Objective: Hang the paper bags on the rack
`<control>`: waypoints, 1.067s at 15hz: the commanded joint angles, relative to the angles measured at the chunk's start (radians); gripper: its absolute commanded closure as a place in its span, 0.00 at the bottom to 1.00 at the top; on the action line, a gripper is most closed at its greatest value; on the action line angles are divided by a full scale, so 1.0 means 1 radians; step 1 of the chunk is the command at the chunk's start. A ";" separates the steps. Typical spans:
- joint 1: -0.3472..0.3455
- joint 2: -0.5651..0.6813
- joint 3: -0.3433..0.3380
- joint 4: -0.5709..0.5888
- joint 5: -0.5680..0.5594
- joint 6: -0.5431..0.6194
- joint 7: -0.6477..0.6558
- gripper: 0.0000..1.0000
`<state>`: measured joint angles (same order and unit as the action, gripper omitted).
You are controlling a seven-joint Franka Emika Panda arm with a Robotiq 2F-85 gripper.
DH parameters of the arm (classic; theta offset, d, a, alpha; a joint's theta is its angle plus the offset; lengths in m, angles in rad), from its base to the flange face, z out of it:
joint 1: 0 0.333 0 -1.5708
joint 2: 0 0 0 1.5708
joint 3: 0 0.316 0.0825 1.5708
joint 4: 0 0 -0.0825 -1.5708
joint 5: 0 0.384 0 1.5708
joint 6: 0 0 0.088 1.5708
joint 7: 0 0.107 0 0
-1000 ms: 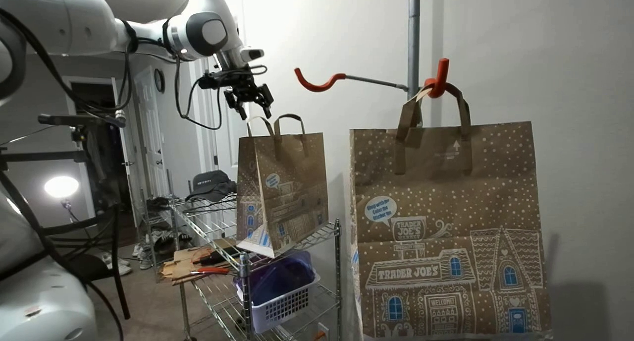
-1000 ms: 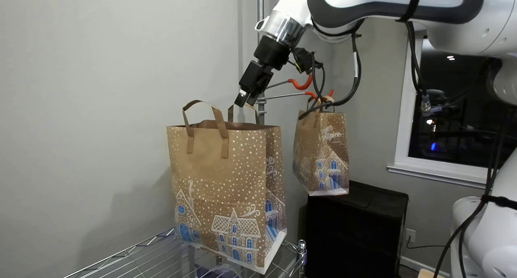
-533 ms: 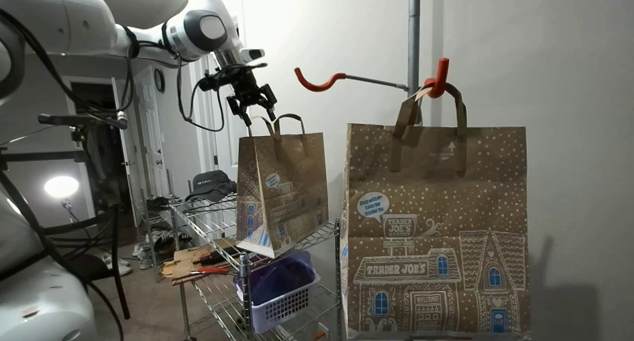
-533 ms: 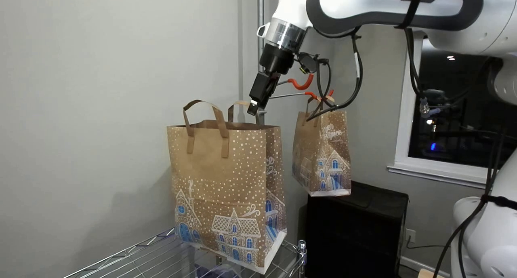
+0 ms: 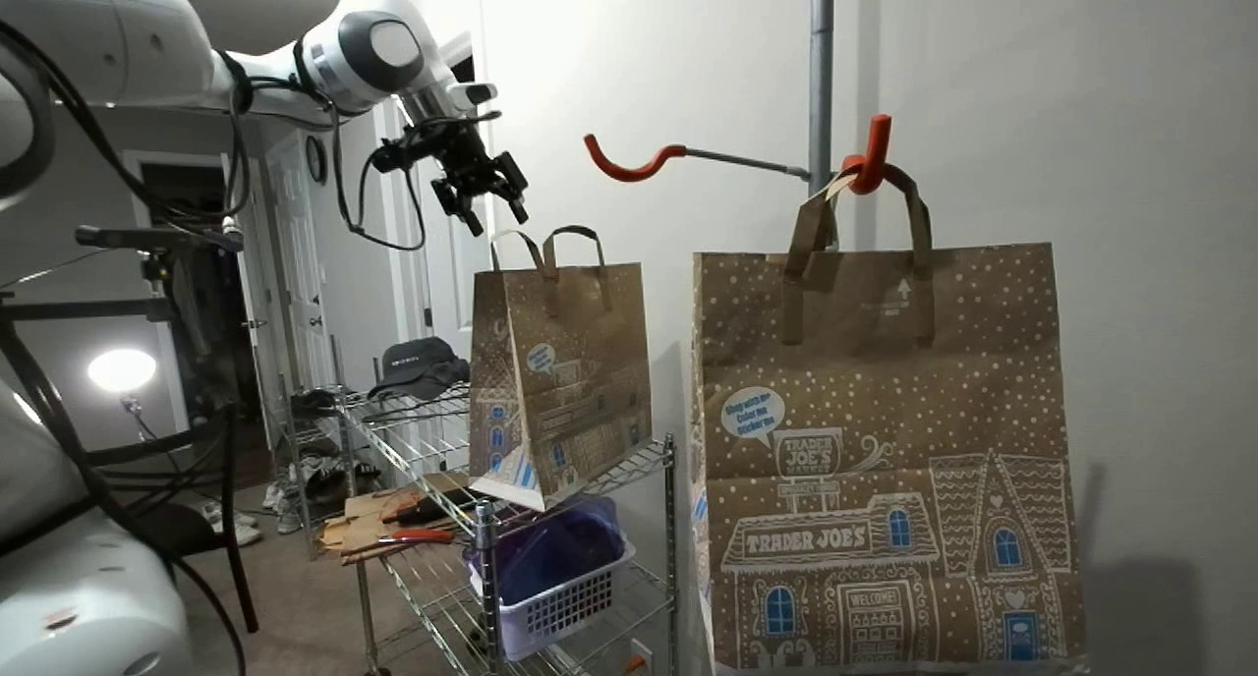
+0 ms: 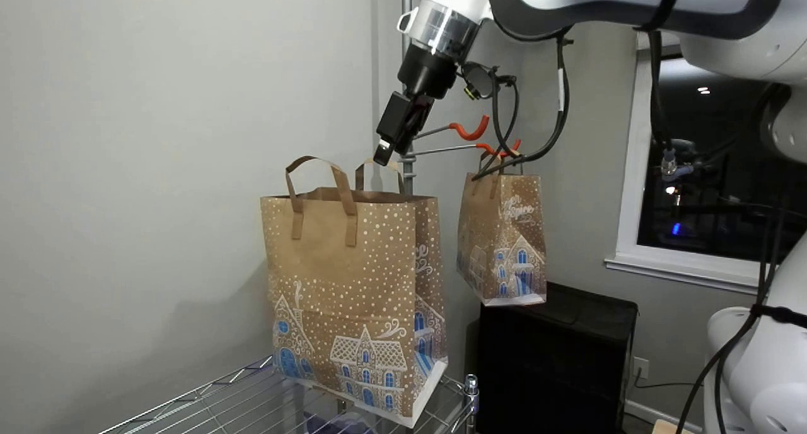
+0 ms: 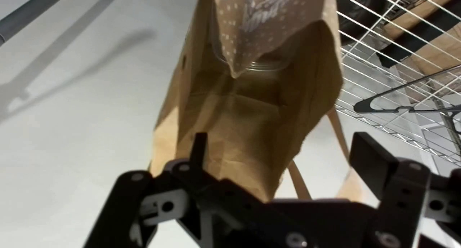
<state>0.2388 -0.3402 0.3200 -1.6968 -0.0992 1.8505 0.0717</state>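
Note:
One brown paper bag (image 5: 580,391) stands upright on the wire shelf, its loop handles raised; it also shows in an exterior view (image 6: 347,282). The wrist view looks into its open top (image 7: 245,114). Another paper bag (image 5: 885,411) hangs by one handle from a red-orange hook (image 5: 870,160) of the rack (image 5: 822,77); it also shows in an exterior view (image 6: 504,238). The rack's other red-orange hook (image 5: 634,170) is bare. My gripper (image 5: 498,222) is open and empty, just above the standing bag's handles; it also shows in an exterior view (image 6: 383,155) and the wrist view (image 7: 281,141).
The wire shelf (image 6: 208,409) bears the standing bag; a purple and white basket (image 5: 565,597) is below it. A dark cap (image 5: 423,366) lies behind the bag. The bare hook arm extends between gripper and hanging bag. A black box (image 6: 555,358) stands below the hanging bag.
My open gripper first dipped toward the standing bag's handles, then rose and drew back. The hanging bag swings slightly. The standing bag has not moved.

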 commanded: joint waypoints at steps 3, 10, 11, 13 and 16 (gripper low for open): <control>-0.006 0.057 0.135 0.051 -0.129 0.029 0.148 0.00; 0.002 0.225 0.195 0.129 -0.364 0.131 0.322 0.00; 0.006 0.244 0.195 0.144 -0.421 0.130 0.344 0.00; 0.021 0.274 0.190 0.176 -0.520 0.092 0.382 0.00; 0.047 0.292 0.170 0.210 -0.629 0.005 0.391 0.00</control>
<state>0.2529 -0.0734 0.5057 -1.5372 -0.6382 1.9387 0.4384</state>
